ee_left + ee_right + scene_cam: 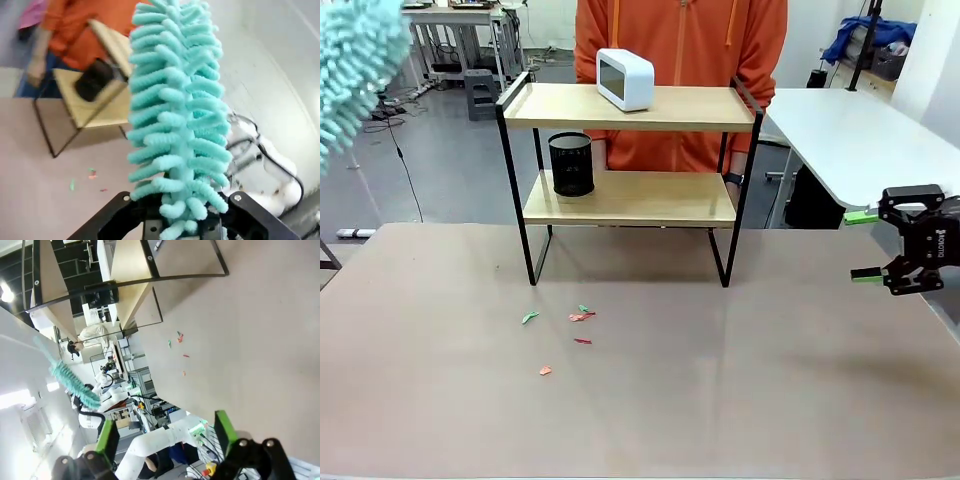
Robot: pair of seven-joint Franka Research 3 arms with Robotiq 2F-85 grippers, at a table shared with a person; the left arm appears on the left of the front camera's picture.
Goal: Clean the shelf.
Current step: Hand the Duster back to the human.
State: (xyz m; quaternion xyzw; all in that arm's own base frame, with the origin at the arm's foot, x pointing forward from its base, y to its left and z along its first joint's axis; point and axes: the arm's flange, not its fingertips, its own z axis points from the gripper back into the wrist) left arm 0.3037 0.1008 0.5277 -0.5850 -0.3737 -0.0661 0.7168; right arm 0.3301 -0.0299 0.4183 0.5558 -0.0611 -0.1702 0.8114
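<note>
Paper scraps (570, 330) litter table (720, 400) before shelf (630, 200); left fingers (200, 227) clamp duster (175, 115)

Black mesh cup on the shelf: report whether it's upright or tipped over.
Upright. The black mesh cup stands on its base on the shelf's lower board, its open rim facing up.

A white clock (624, 78) sits on the top board, and a black mesh cup (571, 164) stands on the lower one, toward its left end. Small paper scraps (578, 317) (green, red and orange) lie scattered on the brown tabletop (740, 400).
</note>
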